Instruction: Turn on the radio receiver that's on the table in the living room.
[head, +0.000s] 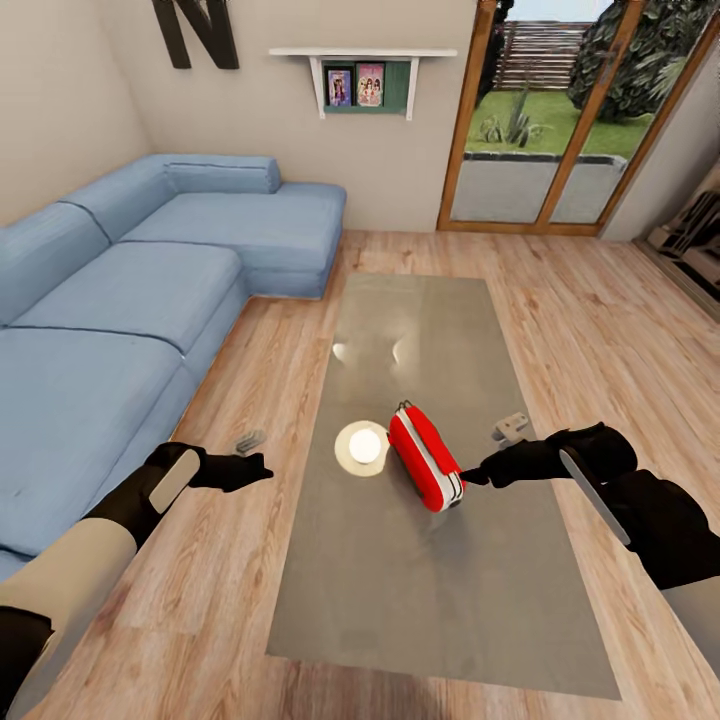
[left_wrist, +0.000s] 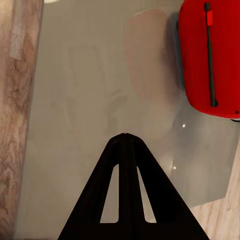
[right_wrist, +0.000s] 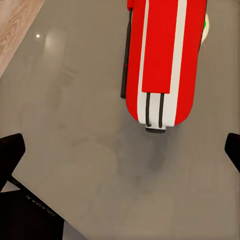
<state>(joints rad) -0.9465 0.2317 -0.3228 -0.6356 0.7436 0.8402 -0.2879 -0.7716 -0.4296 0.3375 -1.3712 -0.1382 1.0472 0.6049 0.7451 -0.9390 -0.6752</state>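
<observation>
The red radio receiver (head: 425, 457) stands on its narrow edge near the middle of the long glossy table (head: 430, 590), just beside a round white lamp reflection (head: 362, 447), with the blue sofa (head: 130, 300) off to the left and the glass doors (head: 560, 120) at the far end of the room. The right gripper (head: 476, 477) reaches in with its tip right at the radio's near end, its fingers (right_wrist: 12, 150) spread wide on either side. The left gripper (head: 262, 467) hangs over the table top by the table's edge, its fingers (left_wrist: 125, 145) pressed together into one point.
</observation>
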